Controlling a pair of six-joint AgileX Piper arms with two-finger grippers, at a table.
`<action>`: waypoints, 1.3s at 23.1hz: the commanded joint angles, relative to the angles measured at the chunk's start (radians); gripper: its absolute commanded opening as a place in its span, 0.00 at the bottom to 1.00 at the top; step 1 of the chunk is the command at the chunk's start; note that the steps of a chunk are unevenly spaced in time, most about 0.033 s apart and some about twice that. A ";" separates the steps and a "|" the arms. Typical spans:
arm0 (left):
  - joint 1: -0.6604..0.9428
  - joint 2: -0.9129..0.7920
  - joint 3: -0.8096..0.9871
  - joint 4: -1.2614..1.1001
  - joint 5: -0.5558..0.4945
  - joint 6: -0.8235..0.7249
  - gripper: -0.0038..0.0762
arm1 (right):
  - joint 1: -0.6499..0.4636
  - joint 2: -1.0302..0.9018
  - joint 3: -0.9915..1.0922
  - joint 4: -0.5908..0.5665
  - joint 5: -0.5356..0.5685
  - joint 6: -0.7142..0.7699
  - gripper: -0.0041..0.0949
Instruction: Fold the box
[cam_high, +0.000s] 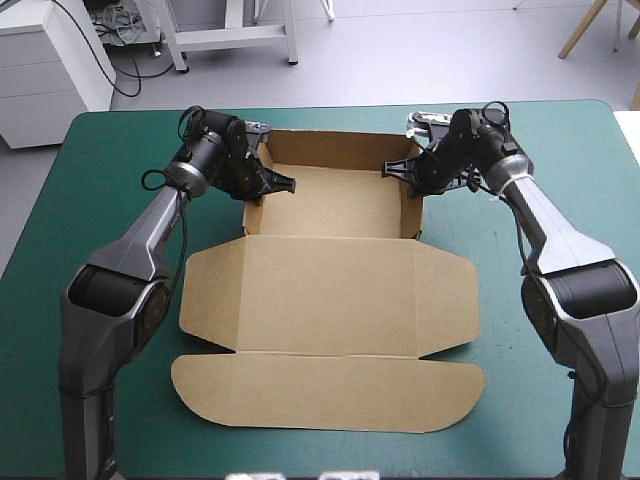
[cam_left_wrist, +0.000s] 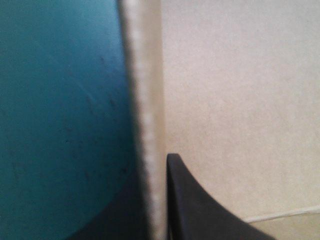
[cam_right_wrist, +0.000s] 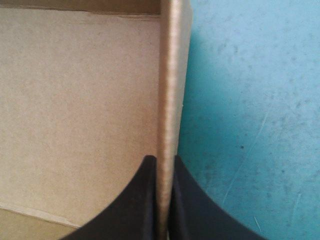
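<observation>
Table (cam_high: 590, 160) under teal-green cover carries the brown box (cam_high: 330, 300) at its middle. The box's far half is a tray with its walls raised, and its near half is the lid and flaps lying flat. You see the left gripper (cam_high: 288, 184) at the box's left side wall (cam_left_wrist: 145, 100), black fingers pinched on the board's edge, one inside the tray and one seemingly outside. The right gripper (cam_high: 392, 168) is clamped the same way on the right side wall (cam_right_wrist: 170, 75). Expect light, stiff board that bends only along its creases and may spring back or slide on the cover. Take hold of a wall by its upper edge, close to a corner, and press gently.
</observation>
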 joint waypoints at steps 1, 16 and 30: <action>-0.002 -0.049 -0.030 -0.013 -0.038 0.017 0.04 | -0.003 -0.040 -0.030 0.010 -0.017 -0.019 0.04; -0.002 -0.011 -0.100 0.011 -0.028 0.016 0.36 | -0.003 -0.015 -0.151 0.042 0.028 -0.070 0.37; -0.003 -0.148 -0.215 0.151 0.034 0.048 0.70 | -0.003 -0.107 -0.211 -0.035 0.119 -0.065 0.59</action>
